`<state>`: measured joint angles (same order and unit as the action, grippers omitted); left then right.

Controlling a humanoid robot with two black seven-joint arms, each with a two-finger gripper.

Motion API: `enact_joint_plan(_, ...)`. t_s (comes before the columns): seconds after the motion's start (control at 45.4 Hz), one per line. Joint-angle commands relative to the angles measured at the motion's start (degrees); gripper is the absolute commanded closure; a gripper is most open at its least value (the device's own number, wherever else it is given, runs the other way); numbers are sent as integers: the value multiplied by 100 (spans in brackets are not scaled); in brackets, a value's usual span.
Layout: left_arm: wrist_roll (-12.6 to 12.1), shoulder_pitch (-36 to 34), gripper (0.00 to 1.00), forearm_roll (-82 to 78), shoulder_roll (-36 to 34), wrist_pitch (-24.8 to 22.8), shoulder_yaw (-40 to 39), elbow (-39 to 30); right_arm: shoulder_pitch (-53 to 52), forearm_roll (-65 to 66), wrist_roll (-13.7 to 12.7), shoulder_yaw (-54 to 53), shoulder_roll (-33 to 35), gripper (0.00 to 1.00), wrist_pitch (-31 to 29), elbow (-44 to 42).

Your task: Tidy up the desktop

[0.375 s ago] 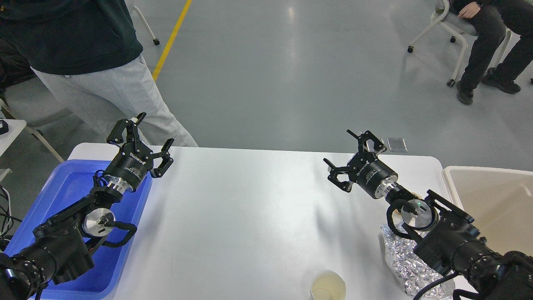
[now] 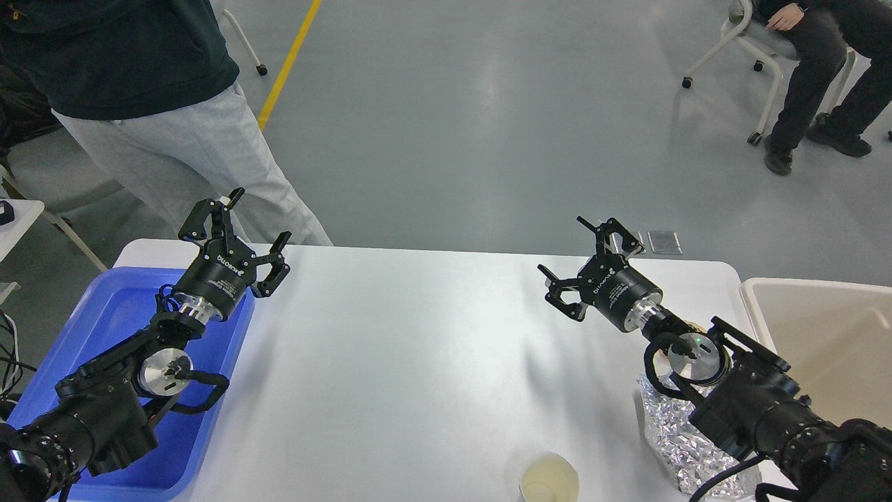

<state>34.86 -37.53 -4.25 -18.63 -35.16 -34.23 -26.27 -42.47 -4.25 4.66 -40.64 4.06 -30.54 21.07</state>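
Note:
The white desktop (image 2: 418,362) fills the middle of the head view. My left gripper (image 2: 240,233) is open and empty, held above the desktop's back left corner beside the blue tray. My right gripper (image 2: 584,263) is open and empty, held above the back right part of the desktop. A paper cup (image 2: 549,481) with pale liquid stands at the front edge. A crumpled silver foil wrapper (image 2: 679,436) lies at the front right, partly under my right arm. A small tan thing (image 2: 693,324) peeks out behind my right wrist.
A blue plastic tray (image 2: 104,314) sits on the left under my left arm. A beige bin (image 2: 829,335) stands off the right edge. A person (image 2: 160,104) stands close behind the back left corner. A seated person (image 2: 822,63) is far right.

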Motion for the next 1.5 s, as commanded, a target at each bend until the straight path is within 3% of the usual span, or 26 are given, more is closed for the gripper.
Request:
enact_joint_plan(0.0,3,0,0,3,0,0,4,-1,-42,3,0,3,-11,0,5,3)
enact_joint_plan(0.904,3,0,0,3,0,0,4,-1,-120,223,0,21,332,0,13,64)
enact_joint_plan(1.477,3,0,0,3,0,0,4,-1,-173,557,-17,451,1333,0,470,1470)
